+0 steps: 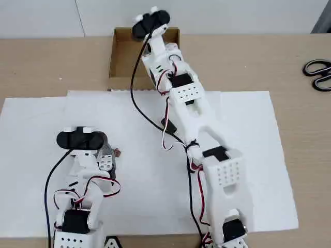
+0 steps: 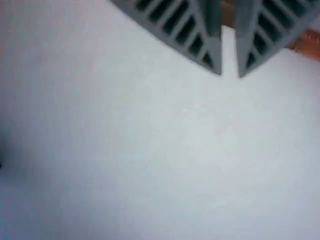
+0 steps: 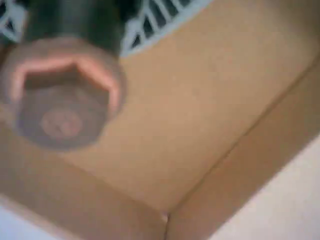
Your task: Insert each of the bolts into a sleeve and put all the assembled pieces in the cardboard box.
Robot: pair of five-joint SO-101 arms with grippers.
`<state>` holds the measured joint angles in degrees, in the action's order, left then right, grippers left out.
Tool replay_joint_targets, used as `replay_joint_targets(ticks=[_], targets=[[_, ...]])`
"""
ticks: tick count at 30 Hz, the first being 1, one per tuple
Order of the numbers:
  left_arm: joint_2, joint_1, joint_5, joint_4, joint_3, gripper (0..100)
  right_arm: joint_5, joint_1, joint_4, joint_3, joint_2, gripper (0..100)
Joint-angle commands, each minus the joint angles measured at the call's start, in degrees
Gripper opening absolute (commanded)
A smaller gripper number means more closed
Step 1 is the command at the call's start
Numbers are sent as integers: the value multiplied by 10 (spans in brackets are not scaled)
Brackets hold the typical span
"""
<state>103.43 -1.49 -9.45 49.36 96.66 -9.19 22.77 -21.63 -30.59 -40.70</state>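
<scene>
— Right claw [image 3: 77, 25]: what state is reported?
— It is clamped on a dark sleeve [image 3: 65, 15], from which the hexagonal head of a bolt [image 3: 65, 95] is seen projecting. The assembly is held above the floor of the cardboard box [image 3: 200, 115], near one inner corner. In the high view the arm is seen stretched across the white paper [image 1: 248, 119] to the box at the far side of the table [image 1: 51, 57].
— And the left claw [image 2: 229, 70]?
— Its grey tips are drawn almost together, with a narrow slit between them, and are pointed down at the paper. A small brown part [image 2: 306, 42] is located just beside one finger; what it is cannot be determined. Scissors [image 1: 318, 72] are placed at the table edge, well apart from both arms.
</scene>
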Motion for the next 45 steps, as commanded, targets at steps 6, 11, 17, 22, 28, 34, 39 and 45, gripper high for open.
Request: replay_joint_targets(ticks=[6, 11, 17, 22, 28, 34, 39, 45], targets=[[2, -2, 3, 3, -3, 6, -4, -1, -53, -54, -5, 150], [2, -2, 3, 3, -3, 6, -3, -1, -89, -55, 1, 136], [2, -2, 3, 3, -3, 6, 40, 3, -224, -55, 108, 17], [2, -2, 3, 3, -3, 6, 129, -1, -368, -55, 190, 4], [2, -1, 3, 3, -3, 6, 23, 3, -519, -55, 254, 4], [2, -1, 3, 3, -3, 6, -8, 37, -692, -54, 239, 7], [2, -1, 3, 3, -3, 6, -45, 35, -742, -53, 185, 8], [2, -1, 3, 3, -3, 6, -63, 37, -742, -53, 124, 18]])
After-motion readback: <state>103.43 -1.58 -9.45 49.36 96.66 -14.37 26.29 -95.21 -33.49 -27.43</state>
